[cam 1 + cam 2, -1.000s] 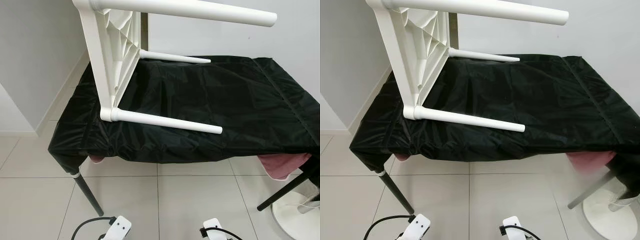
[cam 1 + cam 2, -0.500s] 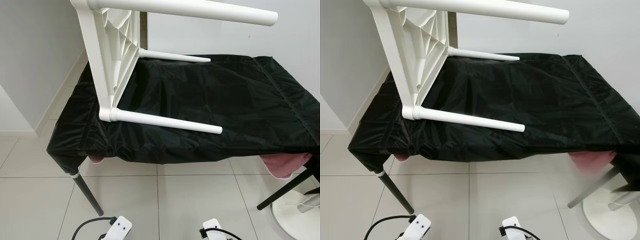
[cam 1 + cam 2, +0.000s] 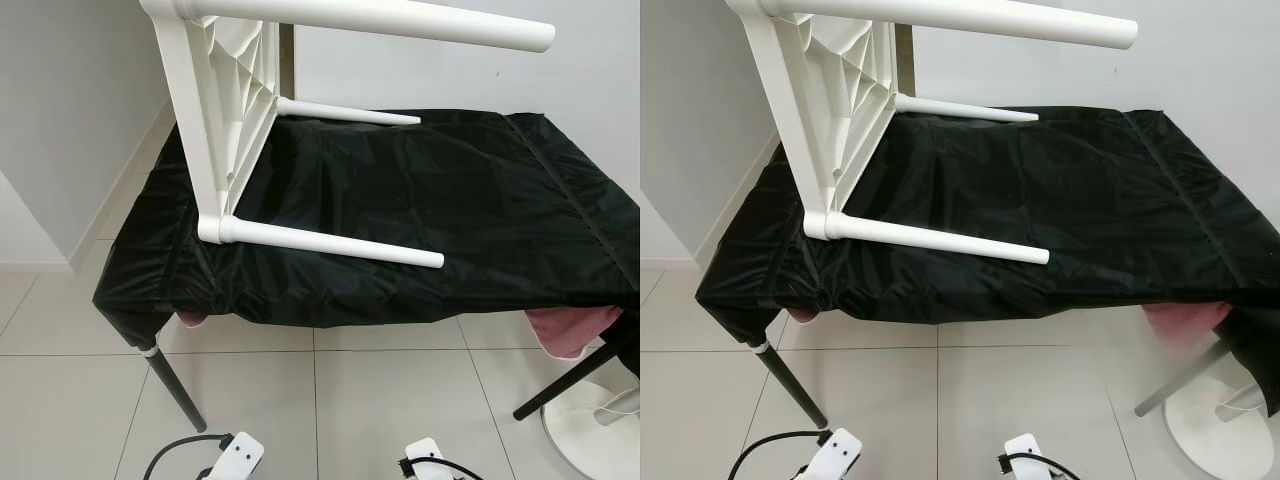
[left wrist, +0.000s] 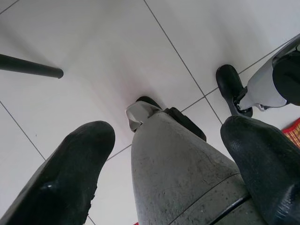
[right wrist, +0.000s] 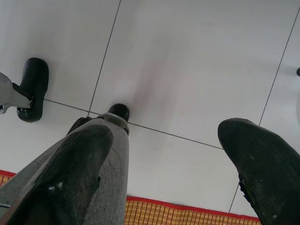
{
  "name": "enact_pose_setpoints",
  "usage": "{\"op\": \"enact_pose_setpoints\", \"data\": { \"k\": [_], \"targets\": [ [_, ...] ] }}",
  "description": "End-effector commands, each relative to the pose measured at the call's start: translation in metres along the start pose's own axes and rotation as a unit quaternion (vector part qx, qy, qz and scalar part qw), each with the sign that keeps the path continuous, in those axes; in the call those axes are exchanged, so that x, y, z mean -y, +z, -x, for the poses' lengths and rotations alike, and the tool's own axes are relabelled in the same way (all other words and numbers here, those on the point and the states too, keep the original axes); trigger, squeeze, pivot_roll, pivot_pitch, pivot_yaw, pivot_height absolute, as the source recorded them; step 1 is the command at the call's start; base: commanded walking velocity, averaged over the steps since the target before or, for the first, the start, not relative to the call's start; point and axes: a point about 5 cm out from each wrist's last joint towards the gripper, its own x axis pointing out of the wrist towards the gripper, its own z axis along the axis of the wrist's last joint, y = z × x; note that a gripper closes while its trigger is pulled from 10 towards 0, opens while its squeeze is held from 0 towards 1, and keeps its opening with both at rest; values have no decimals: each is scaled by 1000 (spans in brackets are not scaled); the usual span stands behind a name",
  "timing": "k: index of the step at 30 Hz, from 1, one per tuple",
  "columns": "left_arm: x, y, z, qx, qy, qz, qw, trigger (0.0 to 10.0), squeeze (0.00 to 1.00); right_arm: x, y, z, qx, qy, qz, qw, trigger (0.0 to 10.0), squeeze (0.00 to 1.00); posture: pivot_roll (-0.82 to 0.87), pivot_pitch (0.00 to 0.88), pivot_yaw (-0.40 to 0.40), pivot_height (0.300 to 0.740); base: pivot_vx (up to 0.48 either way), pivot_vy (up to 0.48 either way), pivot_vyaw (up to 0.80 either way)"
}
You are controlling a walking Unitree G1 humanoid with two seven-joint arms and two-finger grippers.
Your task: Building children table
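children table top [image 3: 215, 110]: my view's top edge cuts it
pink cloth [image 3: 570, 328]: mostly hidden under black cover [image 3: 420, 200]

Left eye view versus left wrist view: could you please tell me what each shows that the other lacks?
Left eye view: a white children's table lying sideways on a black-covered table. Left wrist view: the open left tool above the robot's foot. Both: white floor tiles and a black table leg.
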Motion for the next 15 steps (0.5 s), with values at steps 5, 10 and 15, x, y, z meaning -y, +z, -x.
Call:
{"op": "enact_pose_setpoints", "data": {
  "k": [5, 10, 15],
  "targets": [
    [0, -12, 1, -23, 60, 13, 998, 10000, 0, 0, -7, 1, -14, 1, -1, 1000, 10000, 0, -14, 0, -8, 740, 0, 0, 0],
    [-1, -11, 1, -23, 62, 15, 998, 10000, 0, 0, -6, 1, -14, 1, -9, 1000, 10000, 0, -16, 0, -1, 740, 0, 0, 0],
    [-2, -11, 1, -22, 62, 15, 998, 10000, 0, 0, -6, 1, -14, 1, -13, 1000, 10000, 0, -17, 0, 2, 740, 0, 0, 0]
  ]
}}
